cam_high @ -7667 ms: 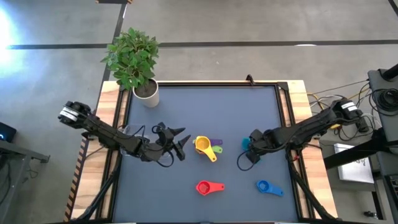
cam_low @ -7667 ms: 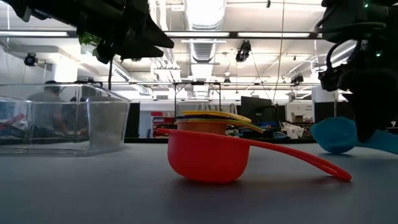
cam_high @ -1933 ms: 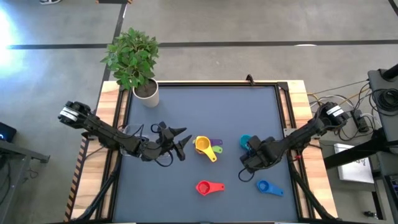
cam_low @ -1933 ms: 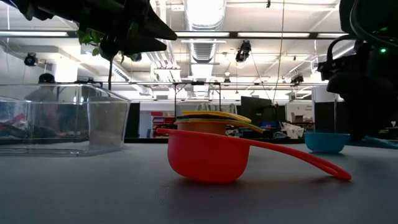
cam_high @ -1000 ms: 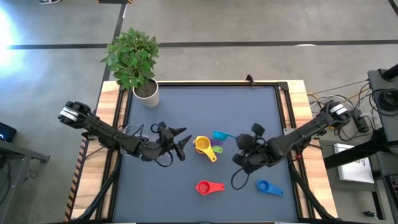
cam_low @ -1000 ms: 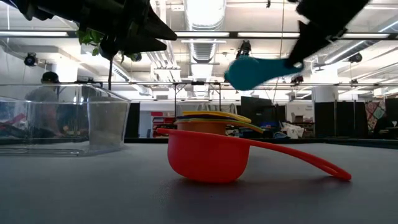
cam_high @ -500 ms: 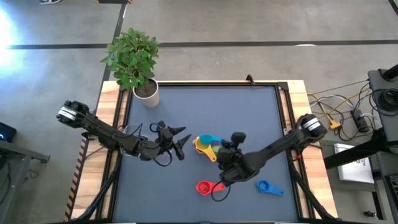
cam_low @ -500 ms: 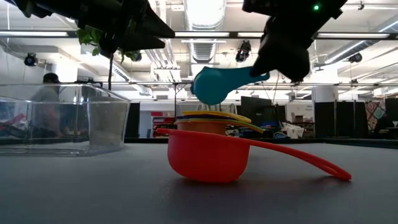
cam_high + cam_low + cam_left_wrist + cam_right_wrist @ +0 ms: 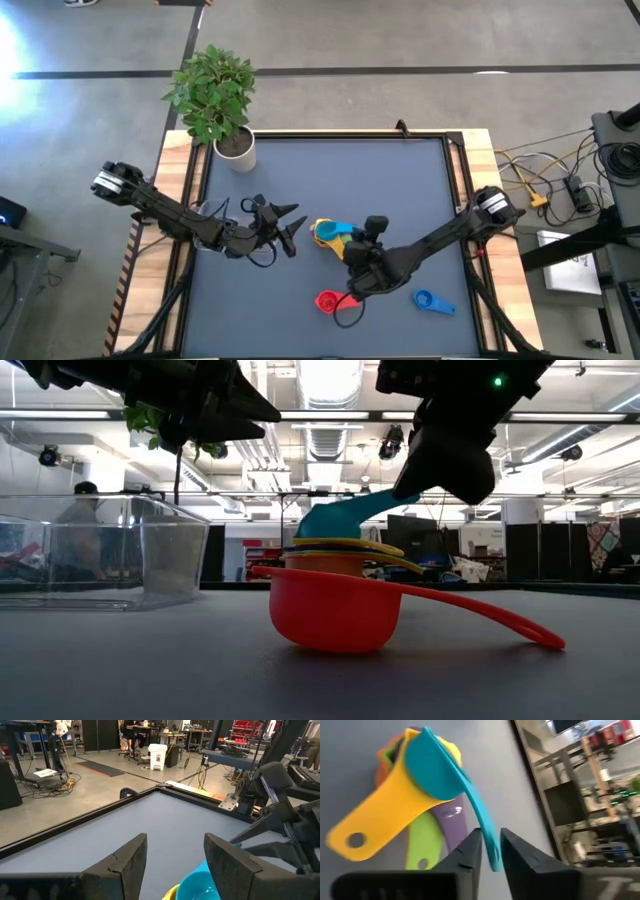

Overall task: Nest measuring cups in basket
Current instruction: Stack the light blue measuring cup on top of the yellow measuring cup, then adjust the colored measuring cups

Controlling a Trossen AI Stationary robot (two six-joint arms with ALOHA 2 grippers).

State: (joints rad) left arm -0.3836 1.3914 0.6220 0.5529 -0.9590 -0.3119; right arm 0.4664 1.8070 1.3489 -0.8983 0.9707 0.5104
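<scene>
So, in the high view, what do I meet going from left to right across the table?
Plant pot → left claw → cup stack with the teal cup on top → right claw → blue cup. The red cup overlaps the stack in this order.

Overhead, table-level, two wrist cameras; all share teal cup [image 9: 340,230].

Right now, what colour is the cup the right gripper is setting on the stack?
Teal cup, clearest in the right wrist view.
</scene>
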